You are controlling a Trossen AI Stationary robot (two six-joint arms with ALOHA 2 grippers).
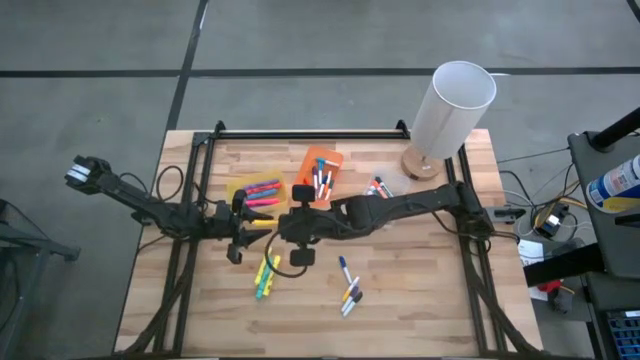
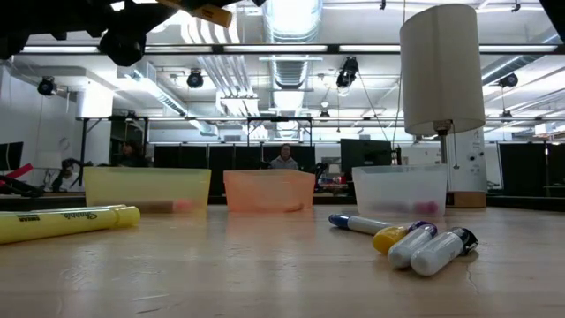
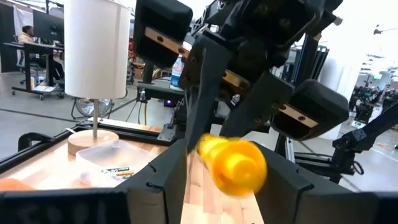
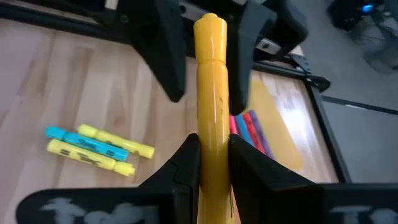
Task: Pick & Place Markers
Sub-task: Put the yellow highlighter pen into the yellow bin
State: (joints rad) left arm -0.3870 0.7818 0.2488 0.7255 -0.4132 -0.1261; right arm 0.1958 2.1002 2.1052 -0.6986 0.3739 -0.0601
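My right gripper (image 4: 213, 146) is shut on a yellow marker (image 4: 211, 81) above the table's middle (image 1: 262, 223). My left gripper (image 3: 227, 177) is open and faces it from the table's left (image 1: 243, 222). Its fingers (image 4: 171, 59) stand on either side of the marker's free end (image 3: 233, 165); I cannot tell whether they touch it. Other markers lie on the wood: a yellow and green group (image 1: 267, 275) and a blue, white and yellow group (image 1: 348, 290). More markers lie in the yellow bin (image 1: 255, 192), the orange bin (image 1: 320, 172) and the clear bin (image 1: 378, 187). My right gripper pinches the yellow marker's barrel (image 4: 212, 155) between its two fingers. It comes slanting down from the table's right. The marker lies along the fingers, and its rounded end (image 4: 211, 34) sticks out toward the left gripper. The marker is lifted clear of the table.
A white-shaded lamp on a round wooden base (image 1: 450, 110) stands at the far right corner, just beyond the clear bin. The three bins sit in a row across the far middle (image 2: 269, 190). Bare wood shows along the near edge (image 1: 420, 320). People sit in the room behind.
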